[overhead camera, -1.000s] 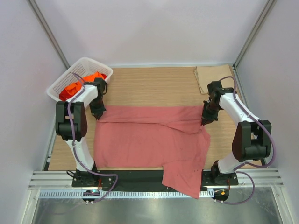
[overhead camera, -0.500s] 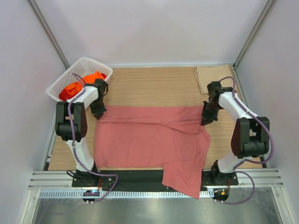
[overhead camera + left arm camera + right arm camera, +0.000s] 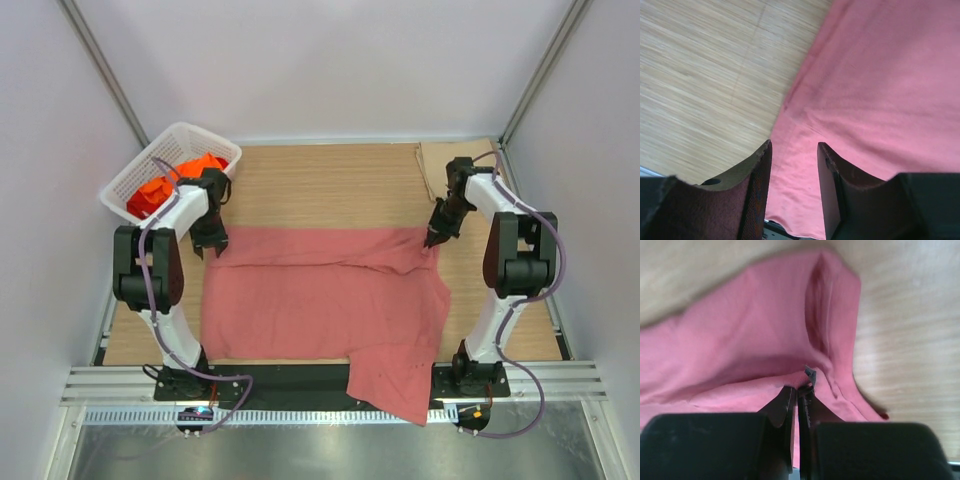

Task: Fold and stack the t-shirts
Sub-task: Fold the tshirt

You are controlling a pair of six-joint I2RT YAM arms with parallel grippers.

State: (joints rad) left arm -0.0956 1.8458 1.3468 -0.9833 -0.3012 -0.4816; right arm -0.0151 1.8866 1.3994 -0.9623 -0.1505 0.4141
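Note:
A salmon-pink t-shirt [image 3: 320,295] lies spread across the wooden table, its lower right part hanging over the front edge. My left gripper [image 3: 212,245] hovers at the shirt's far left corner, open. In the left wrist view its jaws [image 3: 794,146] stand apart above the shirt's hem [image 3: 880,90], holding nothing. My right gripper [image 3: 433,238] is at the far right corner. In the right wrist view it [image 3: 800,387] is shut on a bunched fold of the shirt [image 3: 740,340] beside a small grey tag [image 3: 810,374]. Orange t-shirts [image 3: 165,185] lie in the basket.
A white lattice basket [image 3: 185,130] stands at the back left corner, just behind the left arm. A folded beige t-shirt [image 3: 455,158] lies at the back right. Bare wood [image 3: 320,185] stretches behind the shirt. White walls enclose the table.
My left gripper has opened and let go of the shirt's far left corner. My right gripper has moved back and slightly up-table, pulling the far right corner with it.

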